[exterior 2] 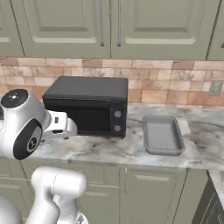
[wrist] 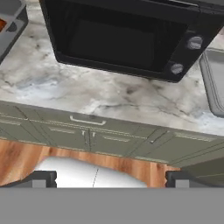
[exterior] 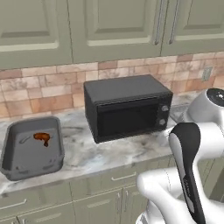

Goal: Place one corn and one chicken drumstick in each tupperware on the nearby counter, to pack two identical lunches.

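End effector [wrist: 107, 179] stood spread wide and empty in the hand view, hovering off the worktop's [wrist: 109, 94] front edge, facing the microwave [wrist: 127, 35]. Left base view: left tupperware [exterior: 33, 148] held one chicken drumstick [exterior: 42, 138], well left of the arm. Right base view: right tupperware [exterior 2: 162, 135] lay bare, long axis front-to-back; no corn seen.

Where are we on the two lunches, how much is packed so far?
Done: one chicken drumstick lies in the left tupperware. I see no corn in it.
In hand: nothing; the gripper is open and empty, looking at the counter in front of the microwave.
Left: the right tupperware looks empty, so it needs both items, and the left one needs corn.
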Robot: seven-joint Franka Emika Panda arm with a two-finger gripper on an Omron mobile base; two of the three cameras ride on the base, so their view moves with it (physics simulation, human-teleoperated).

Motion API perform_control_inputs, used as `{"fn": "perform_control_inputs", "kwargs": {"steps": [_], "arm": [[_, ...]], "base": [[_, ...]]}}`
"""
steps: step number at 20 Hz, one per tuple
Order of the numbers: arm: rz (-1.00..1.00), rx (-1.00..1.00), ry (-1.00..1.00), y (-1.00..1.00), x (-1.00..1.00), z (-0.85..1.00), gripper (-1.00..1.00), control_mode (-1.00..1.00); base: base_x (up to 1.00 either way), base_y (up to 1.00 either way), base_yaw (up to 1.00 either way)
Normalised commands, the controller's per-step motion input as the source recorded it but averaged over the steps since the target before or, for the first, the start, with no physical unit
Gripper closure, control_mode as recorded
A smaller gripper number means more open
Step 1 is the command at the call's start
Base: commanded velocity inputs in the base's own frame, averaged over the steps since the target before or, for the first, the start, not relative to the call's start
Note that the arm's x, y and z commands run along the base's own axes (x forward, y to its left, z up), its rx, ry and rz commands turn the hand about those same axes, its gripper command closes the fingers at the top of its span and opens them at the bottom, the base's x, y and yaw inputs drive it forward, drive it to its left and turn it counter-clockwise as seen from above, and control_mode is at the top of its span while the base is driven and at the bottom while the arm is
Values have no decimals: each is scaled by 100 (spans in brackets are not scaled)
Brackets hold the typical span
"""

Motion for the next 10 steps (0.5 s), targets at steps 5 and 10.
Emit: {"fn": "perform_control_inputs", "kwargs": {"steps": [5,10], "arm": [[0,0,0,0,0,0,-100,100],[0,0,0,0,0,0,-100,100]], "base": [[-49,-99,-6],[-99,-46,0]]}}
